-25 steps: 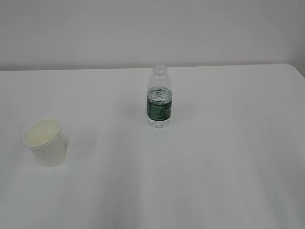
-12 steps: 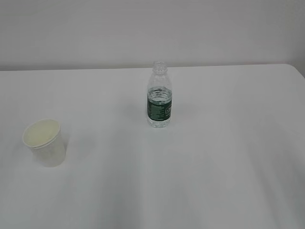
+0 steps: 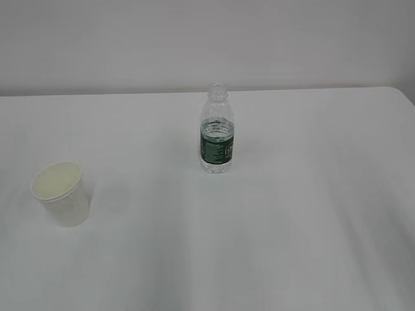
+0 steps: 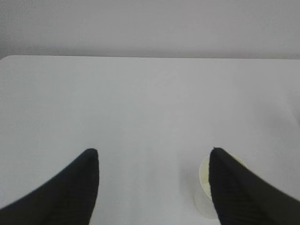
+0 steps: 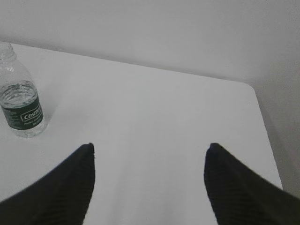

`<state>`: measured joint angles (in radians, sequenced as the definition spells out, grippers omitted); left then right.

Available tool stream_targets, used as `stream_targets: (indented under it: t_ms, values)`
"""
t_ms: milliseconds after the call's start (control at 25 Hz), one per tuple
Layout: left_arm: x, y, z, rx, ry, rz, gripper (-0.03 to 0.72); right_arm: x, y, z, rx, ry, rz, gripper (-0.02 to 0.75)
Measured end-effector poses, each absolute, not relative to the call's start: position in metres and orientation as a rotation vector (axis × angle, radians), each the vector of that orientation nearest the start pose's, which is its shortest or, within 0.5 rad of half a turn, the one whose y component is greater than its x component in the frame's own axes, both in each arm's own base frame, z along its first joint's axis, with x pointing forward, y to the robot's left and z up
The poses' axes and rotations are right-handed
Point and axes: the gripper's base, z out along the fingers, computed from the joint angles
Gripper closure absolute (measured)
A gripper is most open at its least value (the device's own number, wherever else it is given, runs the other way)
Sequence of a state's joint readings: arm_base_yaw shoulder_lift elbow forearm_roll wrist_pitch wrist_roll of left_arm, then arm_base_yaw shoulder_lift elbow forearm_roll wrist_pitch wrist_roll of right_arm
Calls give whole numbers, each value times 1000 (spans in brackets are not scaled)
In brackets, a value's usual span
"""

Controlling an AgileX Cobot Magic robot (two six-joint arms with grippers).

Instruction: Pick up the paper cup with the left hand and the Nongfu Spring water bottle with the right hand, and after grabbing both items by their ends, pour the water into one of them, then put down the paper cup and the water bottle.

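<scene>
The white paper cup [image 3: 61,193] stands upright at the table's left, cream inside. In the left wrist view the paper cup [image 4: 203,178] peeks out behind the right finger of my left gripper [image 4: 152,151], which is open and holds nothing. The Nongfu Spring water bottle [image 3: 216,129] stands upright mid-table, capless, with a green label and water near the shoulder. In the right wrist view the bottle [image 5: 21,98] sits far left, well away from my right gripper [image 5: 150,145], which is open with bare table between its fingers. Neither arm shows in the exterior view.
The white table [image 3: 292,214] runs back to a pale wall. Its far right corner [image 5: 251,89] and right edge show in the right wrist view. Its far left corner [image 4: 7,58] shows in the left wrist view.
</scene>
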<state>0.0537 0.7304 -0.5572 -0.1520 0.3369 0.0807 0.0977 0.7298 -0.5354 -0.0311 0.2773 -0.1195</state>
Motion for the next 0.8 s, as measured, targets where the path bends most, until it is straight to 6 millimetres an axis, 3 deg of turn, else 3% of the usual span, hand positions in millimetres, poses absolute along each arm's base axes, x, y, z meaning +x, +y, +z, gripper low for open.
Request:
stream_targets:
  t_ms: [800]
  values:
    - [211,11,279,-116,1936,-6,165,206,21,289,-264,1797,-56,185]
